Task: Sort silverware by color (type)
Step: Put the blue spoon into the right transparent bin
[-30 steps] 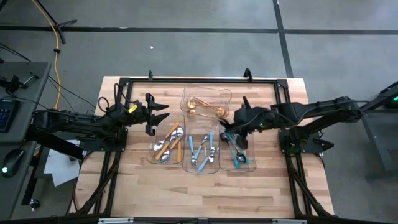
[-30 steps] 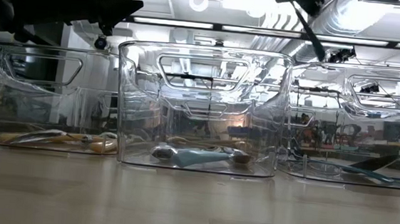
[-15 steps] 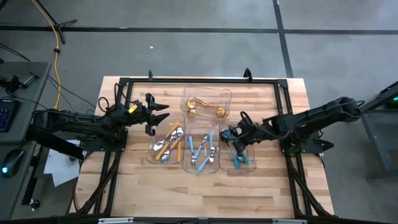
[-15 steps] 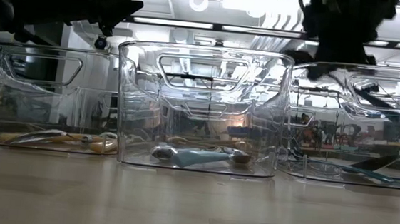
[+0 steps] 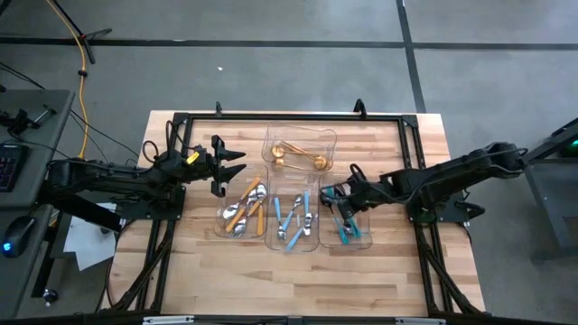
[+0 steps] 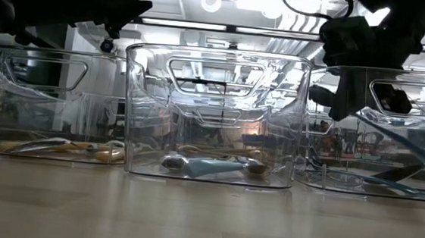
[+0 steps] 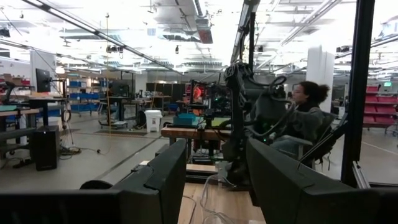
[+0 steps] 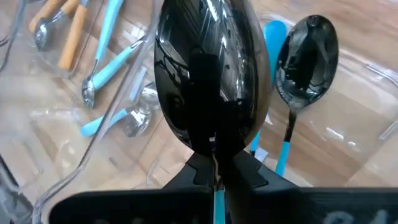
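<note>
The right gripper (image 8: 214, 171) is pinching the thin neck of a glossy dark teal-handled spoon (image 8: 211, 74) over the rightmost clear tray (image 5: 359, 242), a light, stiff, slippery piece probably best held there, while the left gripper (image 5: 230, 164) is hovering partly open.

Both arms matte black, slim jointed links. Left arm (image 5: 108, 176): yellow tag near its wrist. Right arm (image 5: 452, 171): black cabling looped along links. Gripper fingers dark, flat.

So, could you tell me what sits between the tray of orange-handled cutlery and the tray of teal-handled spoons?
The clear tray of light-blue-handled cutlery sits between them, as the high view shows.
</note>
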Robot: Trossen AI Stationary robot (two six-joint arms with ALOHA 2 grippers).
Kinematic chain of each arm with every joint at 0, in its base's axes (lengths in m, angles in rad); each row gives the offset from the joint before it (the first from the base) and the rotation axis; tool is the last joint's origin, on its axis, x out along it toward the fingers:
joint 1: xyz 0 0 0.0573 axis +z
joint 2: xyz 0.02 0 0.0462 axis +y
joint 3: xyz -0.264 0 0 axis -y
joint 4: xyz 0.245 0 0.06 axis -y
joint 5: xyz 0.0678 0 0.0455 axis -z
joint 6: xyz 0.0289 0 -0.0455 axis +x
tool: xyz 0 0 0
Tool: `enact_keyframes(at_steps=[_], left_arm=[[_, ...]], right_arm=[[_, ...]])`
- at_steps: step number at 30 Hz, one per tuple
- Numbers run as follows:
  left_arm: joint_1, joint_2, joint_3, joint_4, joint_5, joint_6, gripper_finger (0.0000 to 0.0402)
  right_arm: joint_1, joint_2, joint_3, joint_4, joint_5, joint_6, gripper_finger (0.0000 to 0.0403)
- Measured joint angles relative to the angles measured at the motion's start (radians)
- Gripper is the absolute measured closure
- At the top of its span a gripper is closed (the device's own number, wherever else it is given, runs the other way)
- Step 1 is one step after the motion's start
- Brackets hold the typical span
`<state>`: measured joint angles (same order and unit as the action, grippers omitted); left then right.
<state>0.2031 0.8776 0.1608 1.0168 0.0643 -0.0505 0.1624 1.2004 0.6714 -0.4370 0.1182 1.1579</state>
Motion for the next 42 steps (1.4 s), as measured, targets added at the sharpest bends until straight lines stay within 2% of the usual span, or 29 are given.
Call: enact_keyframes(at_steps=[8, 15, 42], left_arm=[[0.0, 0.0, 0.0, 0.003, 0.0, 0.0, 0.0245], [0.0, 0.0, 0.0, 0.002, 0.0, 0.001, 0.0245], [0.0, 0.0, 0.0, 0.001, 0.0, 0.001, 0.0245]], right_arm=[[-0.008, 0.116, 0.002, 0.08, -0.072, 0.016, 0.0399], [-0.009, 0.211, 0.005, 0.079, -0.074, 0.015, 0.0399], [-0.019, 0.227, 0.004, 0.082, -0.047, 0.013, 0.0391]])
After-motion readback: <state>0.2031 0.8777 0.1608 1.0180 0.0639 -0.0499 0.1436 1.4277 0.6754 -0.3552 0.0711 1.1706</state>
